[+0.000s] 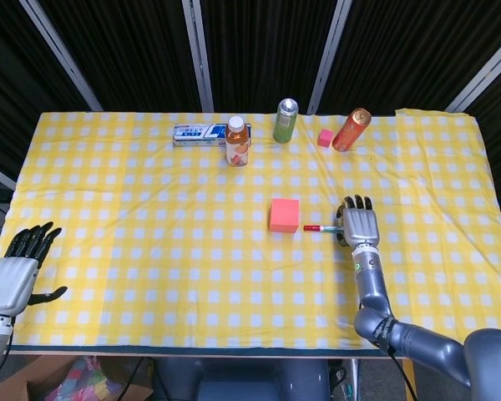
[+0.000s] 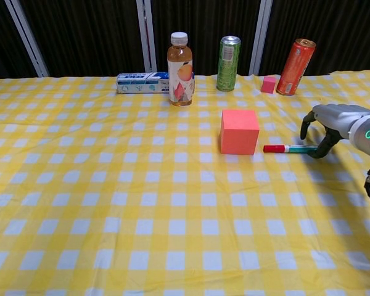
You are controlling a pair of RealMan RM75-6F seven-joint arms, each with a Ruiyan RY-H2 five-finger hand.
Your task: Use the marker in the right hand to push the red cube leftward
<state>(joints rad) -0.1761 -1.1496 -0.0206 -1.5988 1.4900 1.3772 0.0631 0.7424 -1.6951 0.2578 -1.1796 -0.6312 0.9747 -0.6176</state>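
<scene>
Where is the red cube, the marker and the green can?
red cube (image 2: 239,134), chest view, front face.
marker (image 2: 290,148), chest view, middle of barrel.
green can (image 2: 229,63), chest view, its side.

The right hand (image 1: 360,224) hides the marker's (image 1: 318,227) rear end.

Probably a lab: dark curtain backdrop (image 1: 259,50) (metal poles) behind a checkered test table (image 1: 150,234).
</scene>
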